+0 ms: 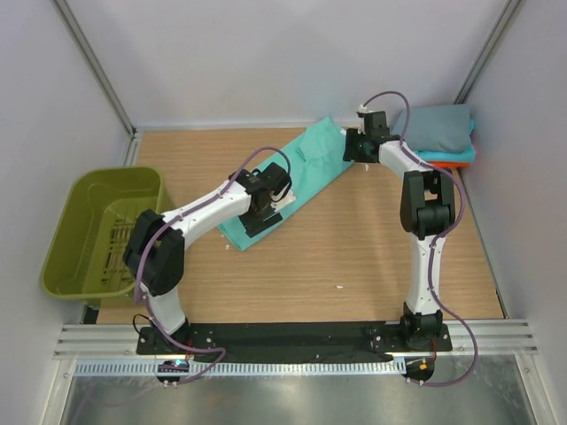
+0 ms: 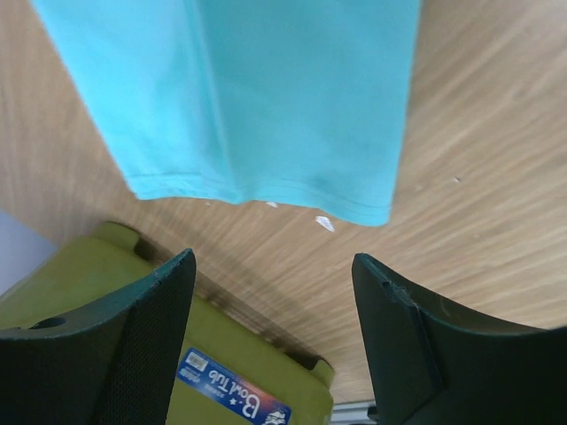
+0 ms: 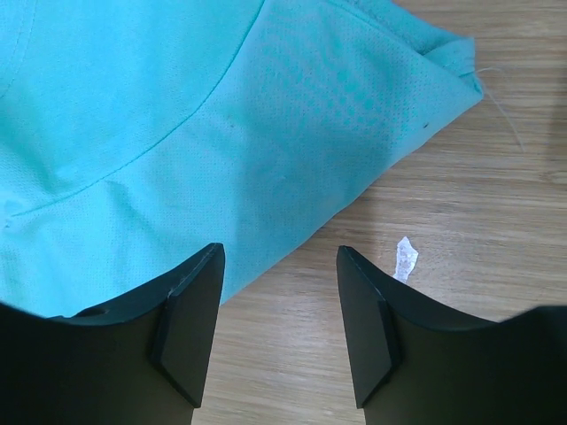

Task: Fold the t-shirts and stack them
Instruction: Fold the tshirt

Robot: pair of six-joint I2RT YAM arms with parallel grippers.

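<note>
A mint green t-shirt, folded into a long strip, lies diagonally across the wooden table. My left gripper hovers over its near-left end. In the left wrist view the left gripper is open and holds nothing, just short of the shirt's hem. My right gripper is at the far-right end. In the right wrist view the right gripper is open over the cloth's edge, with bare wood between the fingers. At the back right is a stack of folded shirts: grey over cyan over orange-red.
An olive-green plastic basket stands at the table's left edge and shows below the left fingers. Small white scraps lie on the wood. White walls close in the back and both sides.
</note>
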